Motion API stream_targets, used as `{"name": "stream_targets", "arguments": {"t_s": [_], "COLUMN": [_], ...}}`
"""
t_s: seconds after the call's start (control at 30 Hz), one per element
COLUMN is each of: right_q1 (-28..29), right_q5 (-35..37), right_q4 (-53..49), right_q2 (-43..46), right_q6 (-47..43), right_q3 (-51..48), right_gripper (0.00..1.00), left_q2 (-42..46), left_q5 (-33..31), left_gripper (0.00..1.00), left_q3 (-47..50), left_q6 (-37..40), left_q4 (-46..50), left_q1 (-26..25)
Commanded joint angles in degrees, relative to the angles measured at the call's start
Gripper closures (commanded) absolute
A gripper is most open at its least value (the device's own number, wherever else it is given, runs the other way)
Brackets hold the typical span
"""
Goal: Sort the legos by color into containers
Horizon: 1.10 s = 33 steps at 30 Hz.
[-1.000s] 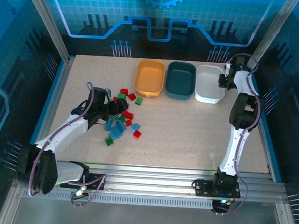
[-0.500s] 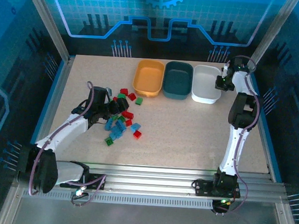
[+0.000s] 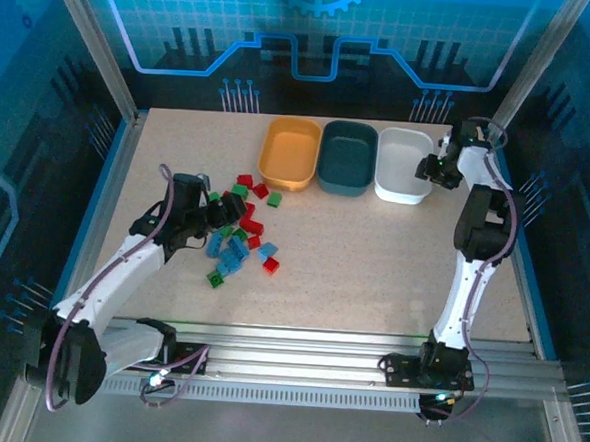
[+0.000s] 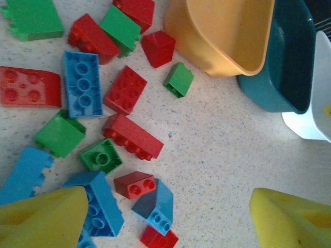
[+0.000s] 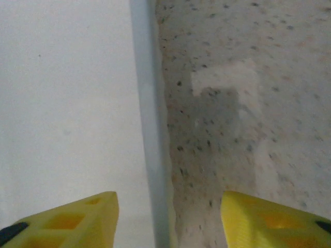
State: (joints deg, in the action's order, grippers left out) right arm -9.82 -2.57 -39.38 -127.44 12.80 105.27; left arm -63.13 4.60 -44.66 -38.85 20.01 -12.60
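Red, green and blue legos lie scattered left of centre on the table. My left gripper hovers at the pile's left side, open. In the left wrist view the left gripper has a blue sloped brick and a small red brick below its gap, neither held. The orange-yellow bin, dark teal bin and white bin stand side by side at the back, all empty as far as I see. My right gripper is open, straddling the white bin's right rim.
The bins touch one another in a row; the orange one stands close to the pile's far bricks. Bare speckled table stretches in front of the bins and right of the pile. Metal frame posts edge the table.
The three bins have slid a little to the left, with my right gripper moving along at the white bin's right rim. My left gripper has drawn back slightly to the left.
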Motion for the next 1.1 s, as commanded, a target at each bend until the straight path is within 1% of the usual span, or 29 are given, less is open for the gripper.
{"name": "stream_targets", "arguments": {"t_s": [0.0,0.1,0.17,0.27,0.37,0.43,0.5,0.53,0.57,0.63,0.7,0.77,0.83,0.87,0.97,1.07], "right_q1": [-1.07,-0.89,-0.43,3.16,12.57,20.76,29.86,35.99,40.16,48.82,55.06,60.42,64.18,65.53,66.81,67.46], "right_q5": [0.57,1.26,1.54,2.17,7.59,10.79,11.4,11.92,12.29,10.64,10.81,12.29,13.68,13.97,12.31,10.23], "right_q4": [6.57,10.71,13.44,17.12,17.16,15.98,14.59,13.57,13.18,12.75,13.43,12.19,11.01,10.99,11.98,14.56], "right_q2": [9.89,16.3,20.61,28.74,36.75,41.14,43.7,44.17,43.99,41.82,38.53,33.05,28.18,25.56,20.91,18.48], "right_q6": [5.1,7.66,9.43,12.24,11.83,10.16,7.32,5.62,4.86,2.36,1.06,-1.03,-3.06,-3.51,-3.57,-4.08], "right_q3": [-7.08,-15.6,-21.37,-32.0,-39.85,-42.98,-44.46,-44.67,-44.74,-44.08,-42.77,-39.57,-36.64,-35.57,-34.17,-33.81], "right_gripper": [0.36,0.29,0.27,0.26,0.26,0.26,0.26,0.26,0.26,0.25,0.24,0.23,0.23,0.23,0.23,0.23], "left_q2": [3.6,6.15,8.28,11.64,14.24,15.67,17.1,17.63,17.94,17.84,16.58,14.31,12.35,11.85,12.17,13.74], "left_q5": [-3.4,-4.28,-5.15,-7.18,-8.59,-9.33,-8.7,-8.16,-7.48,-5.28,-1.21,3.05,6.73,7.37,7.39,7.08], "left_gripper": [0.15,0.13,0.11,0.07,0.05,0.04,0.02,0.01,0.01,0.01,0.01,0.01,0.01,0.01,0.01,0.01], "left_q3": [2.35,3.89,5.17,8.55,11.65,13.0,14.33,14.95,15.47,16.45,17.63,18.06,17.87,17.6,16.98,17.47], "left_q6": [-1.11,-2.08,-2.74,-4.79,-7.64,-9.12,-9.57,-9.76,-9.91,-10.22,-10.89,-11.76,-11.84,-11.59,-10.41,-9.76], "left_q4": [4.4,5.33,6.38,7.67,9.0,10.66,11.51,11.69,11.8,10.69,7.78,4.88,2.19,1.84,2.54,2.58], "left_q1": [-0.23,-0.22,-0.14,0.03,0.42,1.17,2.66,3.53,4.38,5.73,6.72,7.31,7.59,7.7,7.85,7.94]}}
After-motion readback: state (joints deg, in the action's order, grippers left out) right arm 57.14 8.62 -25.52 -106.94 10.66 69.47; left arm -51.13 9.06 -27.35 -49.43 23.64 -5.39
